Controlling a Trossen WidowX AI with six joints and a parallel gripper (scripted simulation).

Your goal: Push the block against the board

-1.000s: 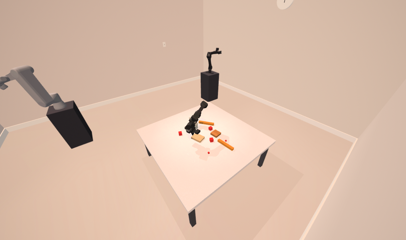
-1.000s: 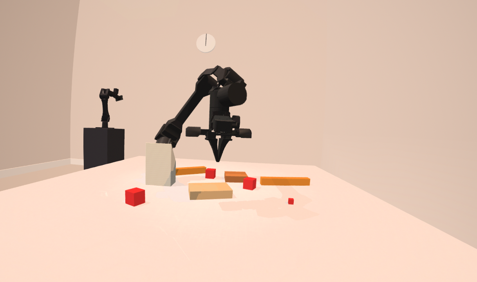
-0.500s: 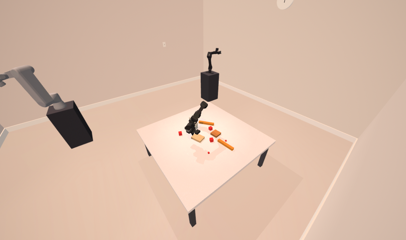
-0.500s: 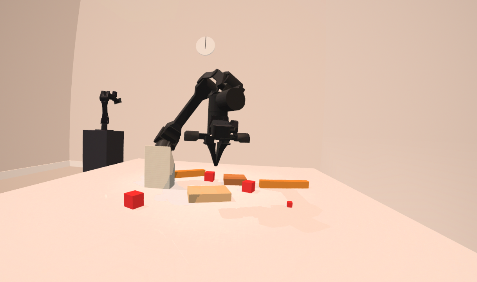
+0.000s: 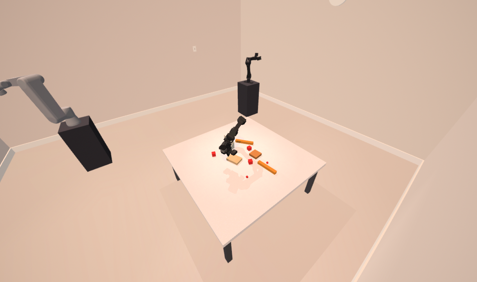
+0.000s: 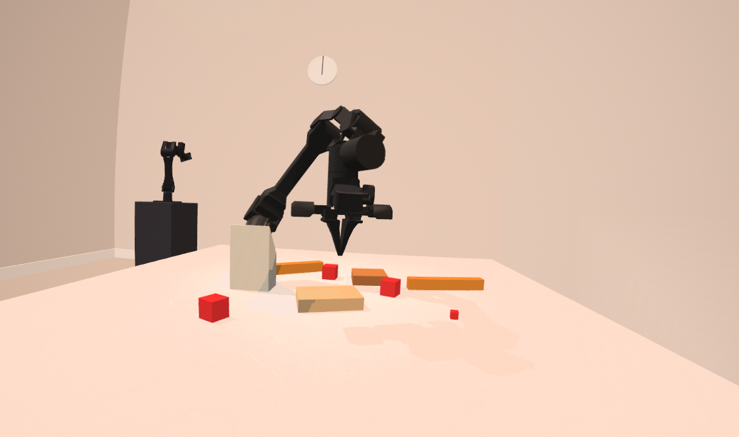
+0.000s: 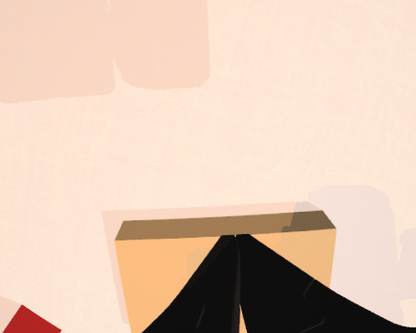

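Note:
A light tan flat square block (image 5: 234, 159) (image 6: 328, 297) (image 7: 143, 268) lies flat on the table, apart from everything else. A long orange board (image 5: 266, 167) (image 6: 444, 283) lies to its right, and a second orange board (image 5: 244, 141) (image 6: 298, 266) lies behind it. My gripper (image 5: 229, 152) (image 6: 338, 252) (image 7: 234, 248) is shut and empty. It points straight down and hangs a little above the table, over the tan block's front edge. In the wrist view its tips sit over the block's front edge.
A darker orange square tile (image 5: 255, 153) (image 6: 368, 275) lies between the boards. Red cubes (image 6: 213, 306) (image 6: 390, 286) (image 6: 329, 271) and a tiny one (image 6: 454, 314) are scattered about. A cream upright block (image 6: 250, 263) stands at the left by the arm's base.

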